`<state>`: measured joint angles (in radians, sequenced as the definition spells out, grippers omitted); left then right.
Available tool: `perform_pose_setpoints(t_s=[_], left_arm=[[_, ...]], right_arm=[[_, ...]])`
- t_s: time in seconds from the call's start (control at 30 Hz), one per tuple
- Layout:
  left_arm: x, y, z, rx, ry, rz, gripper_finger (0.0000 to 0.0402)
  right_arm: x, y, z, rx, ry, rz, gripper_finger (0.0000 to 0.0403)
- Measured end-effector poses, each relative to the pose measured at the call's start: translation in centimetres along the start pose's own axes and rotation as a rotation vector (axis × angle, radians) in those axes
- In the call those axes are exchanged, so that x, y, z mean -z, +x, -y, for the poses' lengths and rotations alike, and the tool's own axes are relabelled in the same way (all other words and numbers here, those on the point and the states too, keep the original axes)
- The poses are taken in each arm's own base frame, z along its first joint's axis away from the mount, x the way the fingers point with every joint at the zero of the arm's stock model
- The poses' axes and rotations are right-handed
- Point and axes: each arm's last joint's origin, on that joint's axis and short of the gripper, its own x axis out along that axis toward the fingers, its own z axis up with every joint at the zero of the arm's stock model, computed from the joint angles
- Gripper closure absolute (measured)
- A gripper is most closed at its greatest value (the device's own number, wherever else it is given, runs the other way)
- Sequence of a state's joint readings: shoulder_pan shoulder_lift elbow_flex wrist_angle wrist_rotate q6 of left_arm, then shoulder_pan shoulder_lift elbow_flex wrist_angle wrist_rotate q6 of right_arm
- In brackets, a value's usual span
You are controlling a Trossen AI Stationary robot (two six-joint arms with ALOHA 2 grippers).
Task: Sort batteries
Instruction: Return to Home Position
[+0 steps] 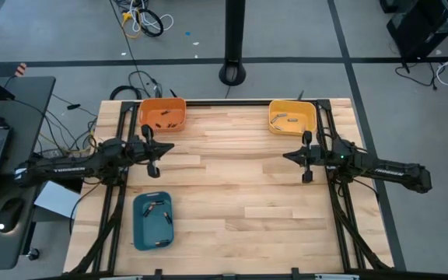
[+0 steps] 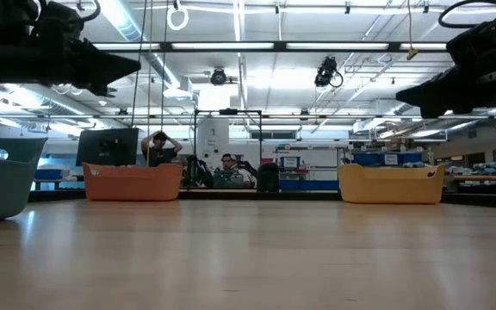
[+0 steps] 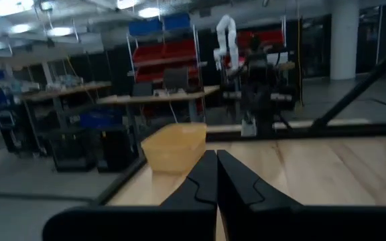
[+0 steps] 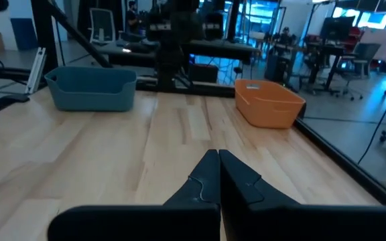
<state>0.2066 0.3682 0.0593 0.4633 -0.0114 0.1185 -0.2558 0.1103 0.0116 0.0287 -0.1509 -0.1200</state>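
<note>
The batteries lie as small dark and silvery cylinders inside three trays. Some are in the orange tray (image 1: pixel 162 114) at the far left, some in the yellow tray (image 1: pixel 292 117) at the far right, and some in the blue tray (image 1: pixel 153 221) near the left front. My left gripper (image 1: pixel 169 149) hovers shut over the bare wood, right of its arm and below the orange tray, its fingers (image 3: pixel 216 155) closed together and pointing toward the yellow tray (image 3: pixel 174 147). My right gripper (image 1: pixel 286 156) hovers shut, pointing left, its tips (image 4: pixel 218 154) closed toward the blue tray (image 4: pixel 91 88) and orange tray (image 4: pixel 268 102).
Bare wooden table (image 1: pixel 232 187) spreads between the two grippers and toward the near edge. Black frame rails (image 1: pixel 339 210) run along the left and right sides. In the low view the orange and yellow trays (image 2: pixel 133 182) stand along the far part, with people at desks beyond.
</note>
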Motion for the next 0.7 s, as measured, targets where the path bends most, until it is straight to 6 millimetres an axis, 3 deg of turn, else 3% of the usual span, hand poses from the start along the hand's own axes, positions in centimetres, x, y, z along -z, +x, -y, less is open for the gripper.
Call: perform_pose_setpoints(t_s=[0.33,0.47,0.7], left_arm=[[-0.1,-2.8,-0.1,-0.018,-0.026,-0.004,0.0396],[0.1,-3.0,-0.2,-0.036,-0.034,-0.099,0.0396],[-0.2,-3.0,-0.2,-0.039,-0.021,-0.083,0.0396]], right_arm=[[0.0,-0.1,0.0,0.0,0.02,0.006,0.04],[0.0,0.0,0.0,0.013,0.022,-0.001,0.04],[0.0,0.0,0.1,0.03,0.02,-0.002,0.04]])
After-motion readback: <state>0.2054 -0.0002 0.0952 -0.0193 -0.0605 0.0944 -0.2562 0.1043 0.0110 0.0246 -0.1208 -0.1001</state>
